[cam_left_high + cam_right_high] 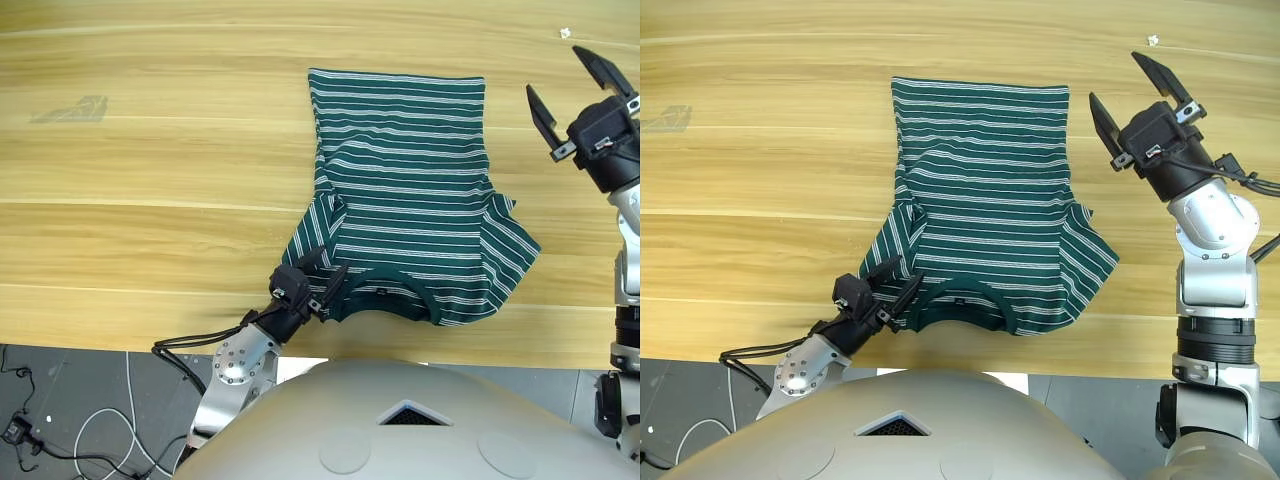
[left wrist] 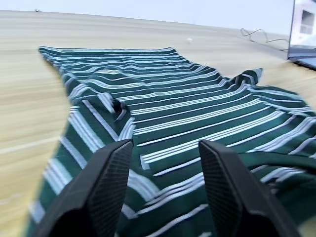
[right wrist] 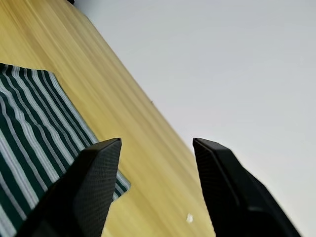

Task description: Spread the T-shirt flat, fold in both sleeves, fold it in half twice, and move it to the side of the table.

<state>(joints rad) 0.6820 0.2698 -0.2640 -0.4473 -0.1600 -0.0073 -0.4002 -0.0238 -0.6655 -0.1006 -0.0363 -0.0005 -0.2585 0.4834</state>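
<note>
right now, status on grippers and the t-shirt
Left gripper open, low over T-shirt left sleeve. Right gripper open, raised off its right side. Shirt mostly flat, sleeves unfolded. White scrap far off, clear.

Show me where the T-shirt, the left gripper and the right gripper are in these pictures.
T-shirt (image 1: 405,180), left eye view, middle of the striped body.
left gripper (image 1: 326,267), left eye view, midway between its fingertips.
right gripper (image 1: 1115,77), right eye view, midway between its fingertips.

Green striped T-shirt (image 1: 405,190), partly spread
</note>
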